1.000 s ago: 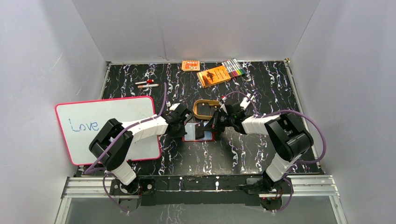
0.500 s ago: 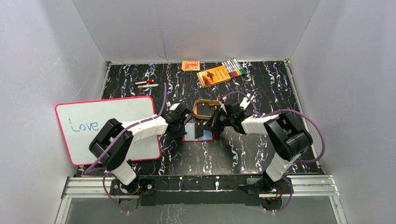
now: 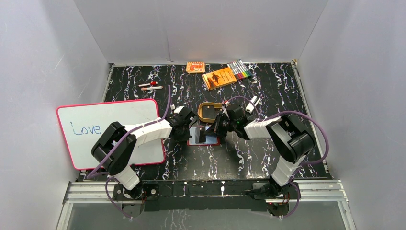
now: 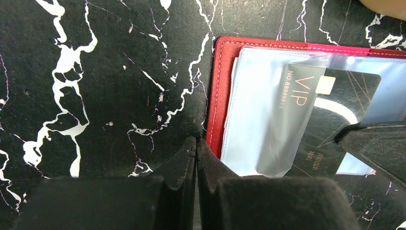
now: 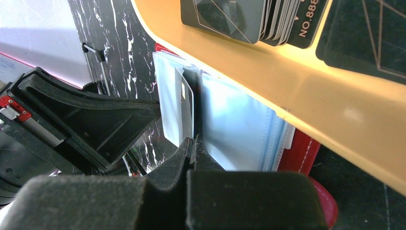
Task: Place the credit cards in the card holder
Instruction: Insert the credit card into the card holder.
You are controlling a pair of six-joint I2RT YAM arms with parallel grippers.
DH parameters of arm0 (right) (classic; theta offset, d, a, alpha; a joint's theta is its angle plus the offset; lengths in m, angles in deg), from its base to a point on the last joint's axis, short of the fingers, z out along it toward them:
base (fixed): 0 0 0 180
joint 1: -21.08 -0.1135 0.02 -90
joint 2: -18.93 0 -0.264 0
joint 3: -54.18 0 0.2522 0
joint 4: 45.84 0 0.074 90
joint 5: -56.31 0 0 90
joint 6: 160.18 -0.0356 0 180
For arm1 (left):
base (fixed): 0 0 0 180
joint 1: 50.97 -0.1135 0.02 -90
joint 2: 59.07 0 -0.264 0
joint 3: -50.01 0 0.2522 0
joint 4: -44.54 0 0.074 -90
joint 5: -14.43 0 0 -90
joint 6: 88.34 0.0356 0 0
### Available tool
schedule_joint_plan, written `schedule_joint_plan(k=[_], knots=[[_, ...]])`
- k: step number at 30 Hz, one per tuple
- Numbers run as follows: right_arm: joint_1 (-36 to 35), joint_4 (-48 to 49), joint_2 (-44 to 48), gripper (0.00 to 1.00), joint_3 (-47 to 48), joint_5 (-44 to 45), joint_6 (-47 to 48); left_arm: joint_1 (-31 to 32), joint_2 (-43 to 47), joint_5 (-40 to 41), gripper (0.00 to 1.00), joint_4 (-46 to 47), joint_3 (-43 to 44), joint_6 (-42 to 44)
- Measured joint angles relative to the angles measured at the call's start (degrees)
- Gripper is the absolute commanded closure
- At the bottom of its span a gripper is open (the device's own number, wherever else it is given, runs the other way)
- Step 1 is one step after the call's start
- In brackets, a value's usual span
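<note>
The right jaws are seen closed on the edge of one credit card (image 4: pixel 316 129), a thin, near-black rectangle printed "VIP" with a number in pale lettering, fine line patterning and a small light chip. The card's left part is covered by a shiny bluish clear sleeve (image 4: pixel 253 110), while its right part is shown bare.

The sleeve belongs to the card holder (image 4: pixel 218 96), a dark red, stitched, leather-like wallet laid open and flat on the black, white-veined counter (image 4: pixel 95 96) between the two arms. The left jaws are shut with nothing between them, their tips set at the lower left border of the wallet.

Just behind the wallet a tan-yellow oval tray (image 5: pixel 287 81) is seen, with more dark cards (image 5: pixel 225 14) stacked inside.
</note>
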Motion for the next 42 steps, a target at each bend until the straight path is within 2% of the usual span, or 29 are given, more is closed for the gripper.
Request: schedule_joint_plan(k=[21, 31, 35, 42], knots=[[-3.63, 5.79, -3.10, 1.00, -1.51, 2.89, -6.69, -0.20, 0.04, -0.63, 1.00, 0.33, -0.24, 0.00], [-4.11, 3.78, -2.14, 0.66, -1.40, 3.23, -6.32, -0.20, 0.20, -1.27, 1.00, 2.01, -0.74, -0.22], [-4.22, 2.84, -1.79, 0.60, -0.66, 3.13, -5.75, -0.20, 0.20, -1.46, 1.00, 2.51, -0.83, -0.31], [-4.55, 0.79, -1.70, 0.59, 0.68, 3.13, -4.98, -0.20, 0.20, -1.51, 1.00, 2.60, -0.87, -0.37]])
